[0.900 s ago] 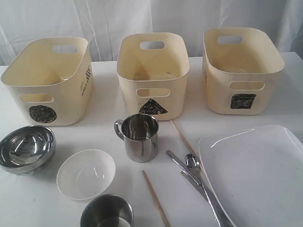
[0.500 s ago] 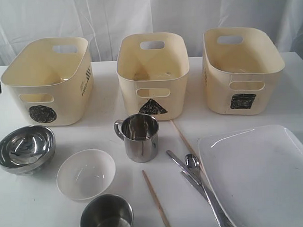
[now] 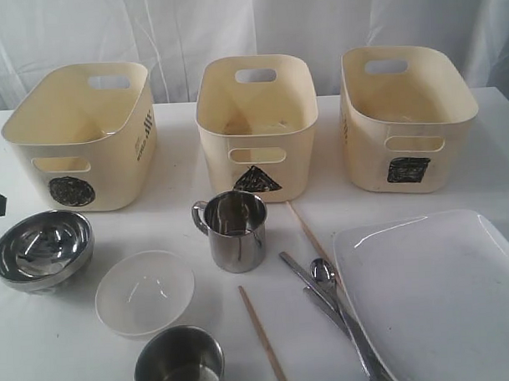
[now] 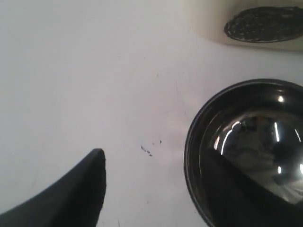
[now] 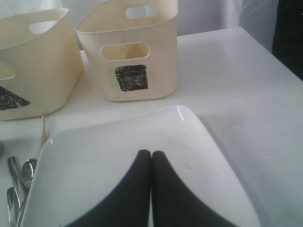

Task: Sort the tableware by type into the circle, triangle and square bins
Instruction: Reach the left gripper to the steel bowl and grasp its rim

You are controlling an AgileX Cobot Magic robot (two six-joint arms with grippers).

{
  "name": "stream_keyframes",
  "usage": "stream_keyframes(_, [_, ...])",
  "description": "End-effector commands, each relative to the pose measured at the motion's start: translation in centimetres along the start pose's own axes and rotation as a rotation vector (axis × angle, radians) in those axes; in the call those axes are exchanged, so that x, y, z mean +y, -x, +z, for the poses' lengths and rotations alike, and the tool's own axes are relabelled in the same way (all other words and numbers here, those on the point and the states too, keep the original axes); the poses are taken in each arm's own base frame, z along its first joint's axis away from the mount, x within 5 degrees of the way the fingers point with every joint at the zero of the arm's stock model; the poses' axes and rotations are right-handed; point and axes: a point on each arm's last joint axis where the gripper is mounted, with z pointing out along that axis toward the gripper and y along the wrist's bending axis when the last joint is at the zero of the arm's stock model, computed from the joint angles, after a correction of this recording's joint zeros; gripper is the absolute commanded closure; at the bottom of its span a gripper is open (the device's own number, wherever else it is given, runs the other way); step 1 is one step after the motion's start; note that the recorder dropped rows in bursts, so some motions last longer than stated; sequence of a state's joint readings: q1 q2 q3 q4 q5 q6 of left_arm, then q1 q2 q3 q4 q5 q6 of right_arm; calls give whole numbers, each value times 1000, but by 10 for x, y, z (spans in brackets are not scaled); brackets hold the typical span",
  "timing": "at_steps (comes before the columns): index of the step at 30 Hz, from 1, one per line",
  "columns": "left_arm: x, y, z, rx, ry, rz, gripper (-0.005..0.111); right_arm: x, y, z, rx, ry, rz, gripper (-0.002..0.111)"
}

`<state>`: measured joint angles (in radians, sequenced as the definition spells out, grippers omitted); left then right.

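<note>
Left jaws released, spread wide: one finger (image 4: 80,194) outside the steel bowl (image 4: 246,142) rim, the other over its inside, likely set to pinch the rim. Bowl sits on bench (image 4: 94,71) just before circle bin (image 4: 265,23). Right jaws clenched on nothing, hanging over plate (image 5: 94,156).

The large white rounded-square plate (image 3: 442,293) runs out of the exterior view at its right and lower edges. The steel forks and spoon (image 3: 329,292) lie bunched along its rim and leave by the lower edge, so their number cannot be told. That edge also crops the nearer steel mug (image 3: 178,362) and one wooden chopstick (image 3: 264,336). In the left wrist view the shiny steel bowl (image 4: 246,142) is blurred, cropped, and partly hidden by a finger (image 4: 227,198) of the left gripper (image 4: 154,158).
</note>
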<state>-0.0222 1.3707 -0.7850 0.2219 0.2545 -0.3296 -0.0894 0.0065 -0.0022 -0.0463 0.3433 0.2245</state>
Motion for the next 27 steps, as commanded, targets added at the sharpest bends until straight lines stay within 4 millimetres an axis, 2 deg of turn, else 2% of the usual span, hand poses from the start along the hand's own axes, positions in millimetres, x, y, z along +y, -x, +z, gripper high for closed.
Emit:
stream_keyframes(1, [-4, 4, 23, -22, -20, -14, 42, 0, 0, 0, -11, 0, 4, 108])
stream_keyframes(11, [-6, -6, 61, 65, -23, -9, 42, 0, 0, 0, -11, 0, 4, 108])
stream_keyframes(21, [-7, -14, 76, 124, -23, -15, 43, 0, 0, 0, -11, 0, 4, 108])
stream_keyframes(24, [-8, -14, 76, 126, -24, -24, 48, 0, 0, 0, -11, 0, 4, 108])
stream_keyframes(27, [-8, -15, 76, 135, -23, -26, 60, 0, 0, 0, -11, 0, 4, 108])
